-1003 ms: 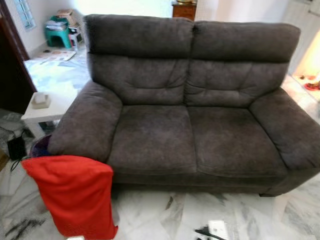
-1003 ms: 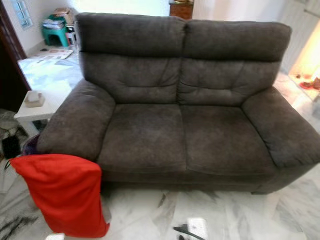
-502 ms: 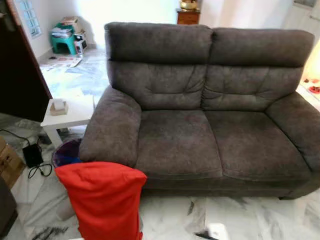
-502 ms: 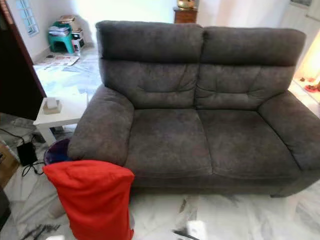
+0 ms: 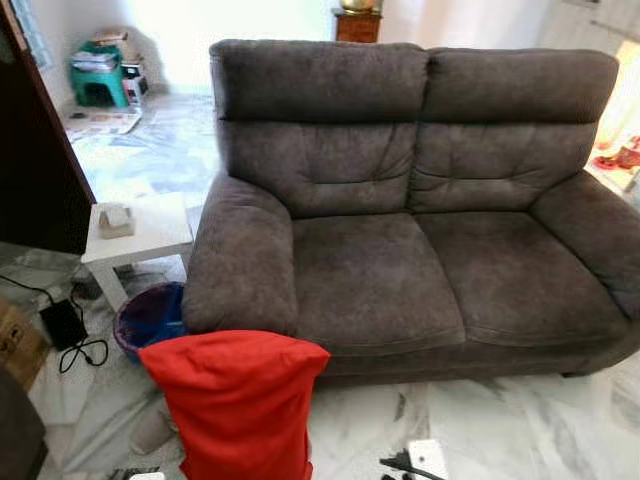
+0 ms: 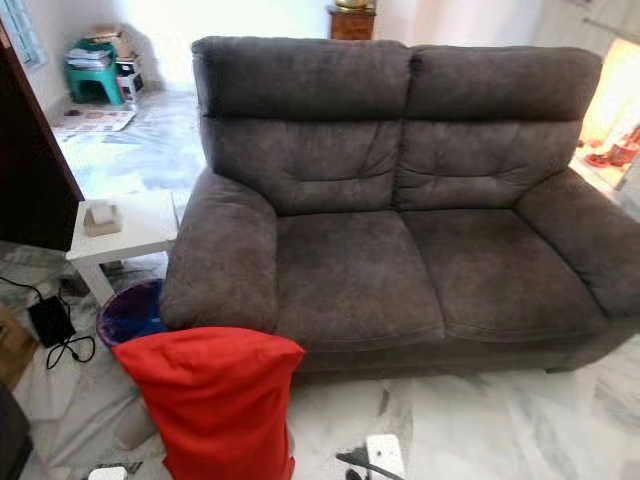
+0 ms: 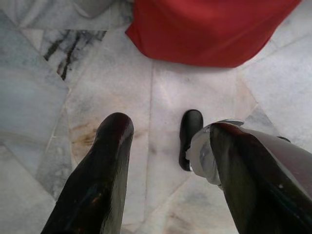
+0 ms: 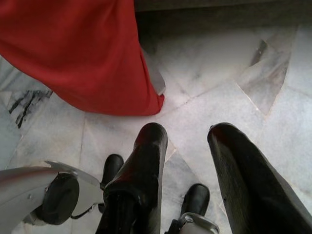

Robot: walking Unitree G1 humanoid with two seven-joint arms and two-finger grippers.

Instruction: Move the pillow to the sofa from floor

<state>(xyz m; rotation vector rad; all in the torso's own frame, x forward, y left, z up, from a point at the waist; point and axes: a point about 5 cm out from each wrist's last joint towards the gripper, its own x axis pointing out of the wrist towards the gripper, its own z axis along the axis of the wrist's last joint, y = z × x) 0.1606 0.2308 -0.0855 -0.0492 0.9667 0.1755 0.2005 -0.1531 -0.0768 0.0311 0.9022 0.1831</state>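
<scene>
Both hands — left hand point(image 7: 168, 146), right hand point(image 8: 187, 146) — open, empty, above floor point(image 7: 39, 97)

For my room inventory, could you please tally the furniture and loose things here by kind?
Sofa: 2
Red pillow: 1
White side table: 1
Tissue box: 1
Purple bin: 1
Green stool: 1
Total listed: 7

We see soft daylight from behind the sofa point(image 5: 420, 200), blown out at the far wall and right edge. Head views are slightly soft; wrist views sharp on the marble floor point(image 7: 112, 83).
</scene>
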